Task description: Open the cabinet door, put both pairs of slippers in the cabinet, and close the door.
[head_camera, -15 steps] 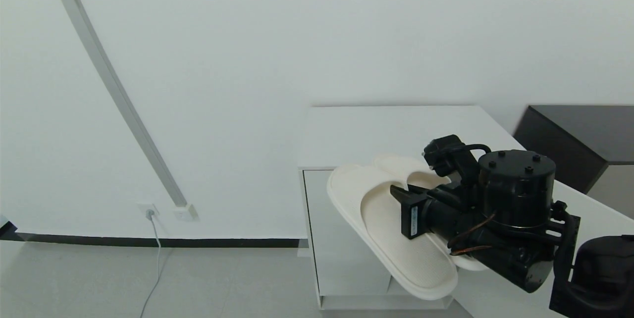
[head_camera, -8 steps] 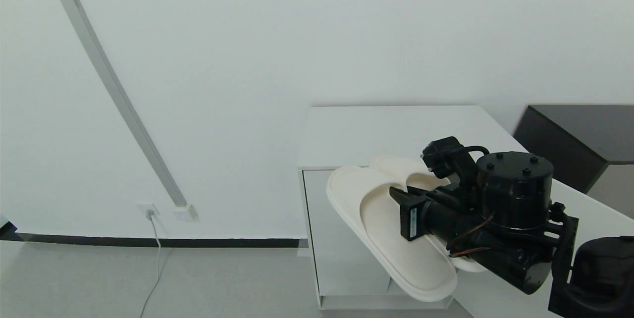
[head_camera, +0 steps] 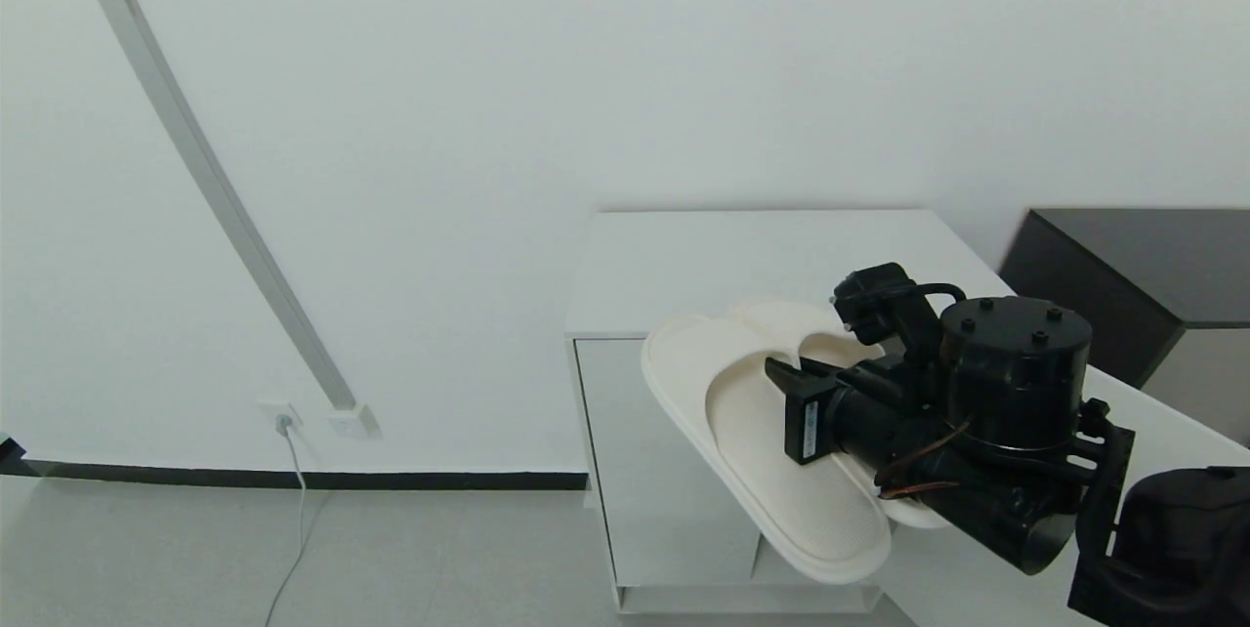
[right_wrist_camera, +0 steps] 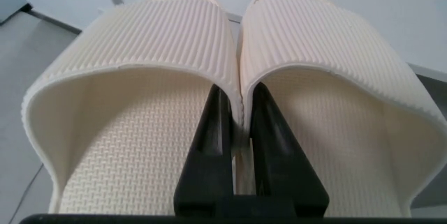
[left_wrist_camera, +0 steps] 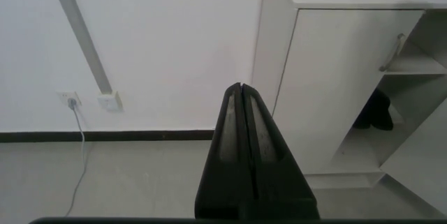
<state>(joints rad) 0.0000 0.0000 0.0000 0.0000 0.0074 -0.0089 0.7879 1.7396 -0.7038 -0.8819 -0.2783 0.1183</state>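
The right gripper (right_wrist_camera: 237,109) is clamped on the touching inner edges of the cream slippers (right_wrist_camera: 154,63), a pinch that lets one grip carry the pair together, toes pointing toward the cabinet (head_camera: 742,256). The left gripper (left_wrist_camera: 242,91) has its fingers pressed together on nothing and faces the cabinet from apart, likely kept out of the loaded arm's way. Beyond, the white cabinet stands against the wall (head_camera: 586,70) with its right side open onto shelves (left_wrist_camera: 413,72), so the slippers, held in the air before its front, look ready to go in.
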